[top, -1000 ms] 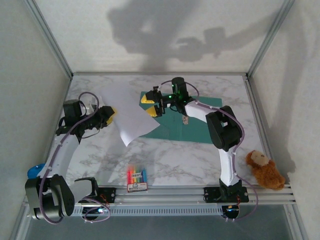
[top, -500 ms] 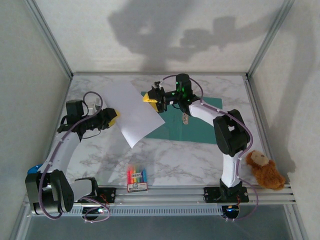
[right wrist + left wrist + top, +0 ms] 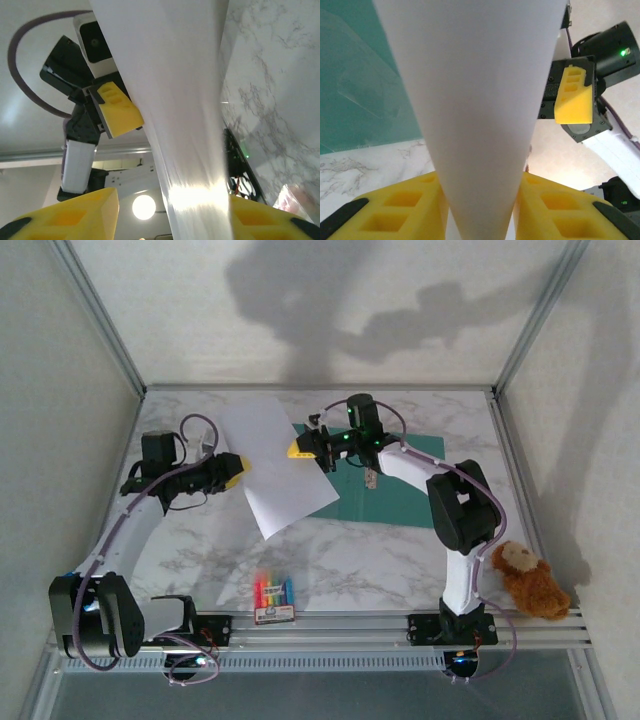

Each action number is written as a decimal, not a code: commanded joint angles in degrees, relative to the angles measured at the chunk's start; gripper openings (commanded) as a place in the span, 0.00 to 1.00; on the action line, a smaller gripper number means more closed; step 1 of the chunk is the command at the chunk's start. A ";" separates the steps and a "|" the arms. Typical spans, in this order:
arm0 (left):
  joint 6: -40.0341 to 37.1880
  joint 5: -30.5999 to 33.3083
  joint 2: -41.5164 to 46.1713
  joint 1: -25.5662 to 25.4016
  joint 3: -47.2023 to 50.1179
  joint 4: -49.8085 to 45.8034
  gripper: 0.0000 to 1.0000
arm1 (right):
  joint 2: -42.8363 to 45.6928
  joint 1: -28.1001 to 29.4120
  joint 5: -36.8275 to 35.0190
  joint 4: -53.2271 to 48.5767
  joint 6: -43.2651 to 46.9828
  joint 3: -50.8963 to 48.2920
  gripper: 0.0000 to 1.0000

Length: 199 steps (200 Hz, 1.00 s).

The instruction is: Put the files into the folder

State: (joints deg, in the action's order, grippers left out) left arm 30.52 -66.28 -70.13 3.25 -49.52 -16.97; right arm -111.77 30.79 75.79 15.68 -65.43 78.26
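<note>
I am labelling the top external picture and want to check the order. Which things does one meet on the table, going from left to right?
left pincer → sheet → right pincer → folder → teddy bear

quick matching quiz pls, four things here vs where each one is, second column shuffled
Things:
1. paper sheet
2. teal folder
3. crayon box
4. brown plush toy

Places:
a. lying flat on the far half of the table
b. near right corner of the table
c. raised off the table, curved
d. middle of the table's near edge

Pairs: 1-c, 2-a, 3-d, 4-b
</note>
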 commanded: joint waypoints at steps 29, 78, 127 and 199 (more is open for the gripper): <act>-3.72 -0.27 -1.08 -0.96 -2.42 -3.19 0.41 | 2.95 0.42 1.69 -8.90 8.50 2.77 0.29; -3.90 2.82 -1.24 -0.85 -3.74 -4.67 0.65 | 4.30 0.42 -3.16 -29.81 25.68 7.25 0.02; -1.41 7.26 -0.80 -0.86 -2.91 -1.61 0.72 | 3.22 0.43 -11.00 -47.69 38.71 12.89 0.00; -1.78 11.56 -0.89 -0.76 -1.55 -0.96 0.74 | 3.37 1.47 -31.86 -65.90 50.65 21.61 0.00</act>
State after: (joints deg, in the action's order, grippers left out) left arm 28.69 -57.01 -71.37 2.66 -51.42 -19.09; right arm -110.78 31.05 54.39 -40.05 -21.89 95.00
